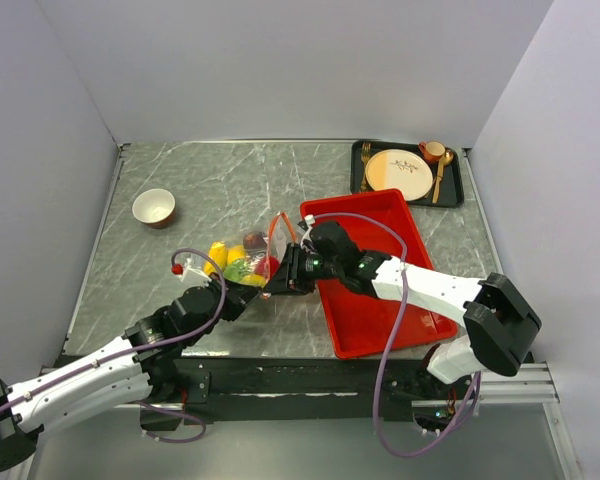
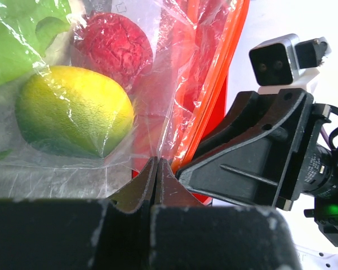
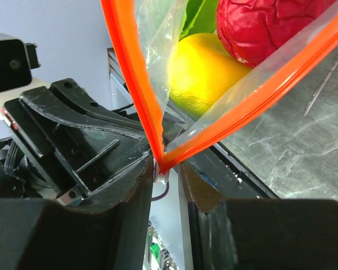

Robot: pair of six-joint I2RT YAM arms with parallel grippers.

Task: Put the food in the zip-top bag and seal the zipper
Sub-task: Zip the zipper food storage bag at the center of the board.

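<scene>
The clear, floppy plastic zip-top bag (image 1: 242,258) is near the middle of the grey marbled counter (image 1: 180,180), just at 9 o'clock of the red rectangular plastic tray (image 1: 380,300). The small toy food is inside it: a yellow-green lemon-shaped fruit (image 2: 73,109), a crinkled red round piece (image 2: 115,48), a green piece (image 2: 14,45) and, seen from above, a dark purple one (image 1: 252,240).

The left pincer (image 2: 156,169) is closed. Its two black fingers press together on a fold of the bag's clear film, at the bag's 6 o'clock side. The right pincer (image 3: 164,177), coming in from 3 o'clock, is still partly open around the thin orange-red zipper (image 3: 129,73) at the end with the tiny white slider (image 3: 161,179). From there the two strips fork apart, so the mouth is open.

A small round bowl, white inside (image 1: 154,207), stands at 10 o'clock of the bag. At 1 o'clock a dark tray (image 1: 458,192) bears a cream round plate (image 1: 400,173) and gold cutlery (image 1: 440,175).
</scene>
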